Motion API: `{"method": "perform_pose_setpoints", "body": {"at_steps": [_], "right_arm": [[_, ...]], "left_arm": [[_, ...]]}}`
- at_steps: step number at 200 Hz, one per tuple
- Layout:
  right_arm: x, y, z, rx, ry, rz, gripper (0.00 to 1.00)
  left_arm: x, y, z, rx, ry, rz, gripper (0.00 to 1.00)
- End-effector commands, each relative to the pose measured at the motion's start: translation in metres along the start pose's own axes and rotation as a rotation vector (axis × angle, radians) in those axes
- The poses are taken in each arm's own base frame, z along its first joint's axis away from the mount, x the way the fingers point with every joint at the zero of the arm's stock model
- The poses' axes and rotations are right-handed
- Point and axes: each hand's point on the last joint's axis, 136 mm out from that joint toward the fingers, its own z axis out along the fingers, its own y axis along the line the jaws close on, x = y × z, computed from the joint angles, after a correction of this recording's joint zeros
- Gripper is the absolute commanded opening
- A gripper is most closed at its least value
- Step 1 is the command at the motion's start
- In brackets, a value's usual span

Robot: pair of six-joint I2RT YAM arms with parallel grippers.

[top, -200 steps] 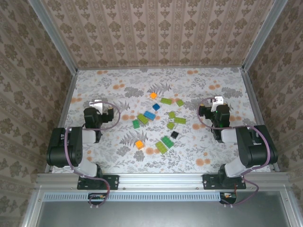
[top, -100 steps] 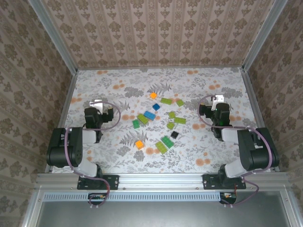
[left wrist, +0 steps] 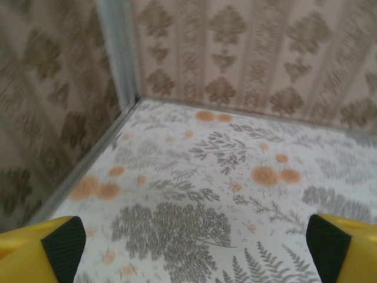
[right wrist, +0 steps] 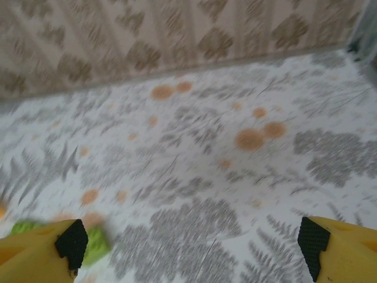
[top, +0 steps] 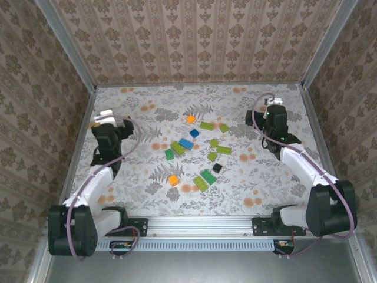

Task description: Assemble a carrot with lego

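No carrot yet. The lego is loose bricks, greens, a couple of blues, a black one and two orange, scattered between my two pincers, nothing stacked on anything. It sits off to the right of the left pincer and off to the left of the right pincer, well apart from both.

What's changed: a second ago both arms were lower over the table, and now they've lifted and edged slightly toward the far wall. No brick has shifted.

On the left wrist cam the left pincer has its fingers wide apart with bare table between them. The right pincer is spread wide too and empty, with a blurry lime brick just beside its left fingertip.

My read is that this is only the opening move. The first pick is still ahead, and the right side looks closest to a brick.
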Motion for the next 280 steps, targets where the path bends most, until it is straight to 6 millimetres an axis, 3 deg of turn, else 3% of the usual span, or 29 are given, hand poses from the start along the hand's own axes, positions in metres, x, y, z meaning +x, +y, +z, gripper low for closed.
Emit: {"method": "perform_pose_setpoints", "body": {"at_steps": [1, 14, 25, 47, 72, 101, 127, 153, 205, 280], "right_arm": [[0.032, 0.051, -0.020, -0.119, 0.185, -0.106, 0.92], [0.048, 0.085, -0.030, -0.175, 0.257, -0.201, 0.89], [0.066, 0.108, -0.038, -0.196, 0.327, -0.281, 0.87], [0.116, 0.137, -0.056, -0.213, 0.505, -0.423, 0.83], [0.162, 0.152, -0.079, -0.248, 0.611, -0.464, 0.81], [0.196, 0.167, -0.101, -0.304, 0.678, -0.451, 0.78], [0.206, 0.185, -0.119, -0.350, 0.672, -0.479, 0.75], [0.216, 0.200, -0.131, -0.390, 0.692, -0.502, 0.73], [0.242, 0.210, -0.130, -0.373, 0.756, -0.563, 0.66], [0.265, 0.216, -0.131, -0.351, 0.790, -0.611, 0.62]], "left_arm": [[0.009, 0.025, -0.021, -0.093, 0.158, -0.187, 1.00], [-0.003, 0.001, -0.032, 0.069, 0.120, -0.121, 1.00], [-0.009, -0.006, -0.045, 0.129, 0.069, -0.160, 1.00], [-0.021, -0.021, -0.074, 0.263, 0.007, -0.147, 1.00], [-0.009, 0.009, -0.079, 0.089, 0.095, -0.174, 1.00], [0.022, 0.007, -0.060, 0.053, 0.270, -0.165, 1.00], [0.055, 0.007, -0.039, 0.009, 0.427, -0.162, 1.00], [0.071, 0.008, -0.031, -0.007, 0.481, -0.155, 1.00], [0.059, 0.020, -0.039, -0.042, 0.438, -0.152, 1.00], [0.064, 0.020, -0.036, -0.033, 0.464, -0.158, 1.00]]}}
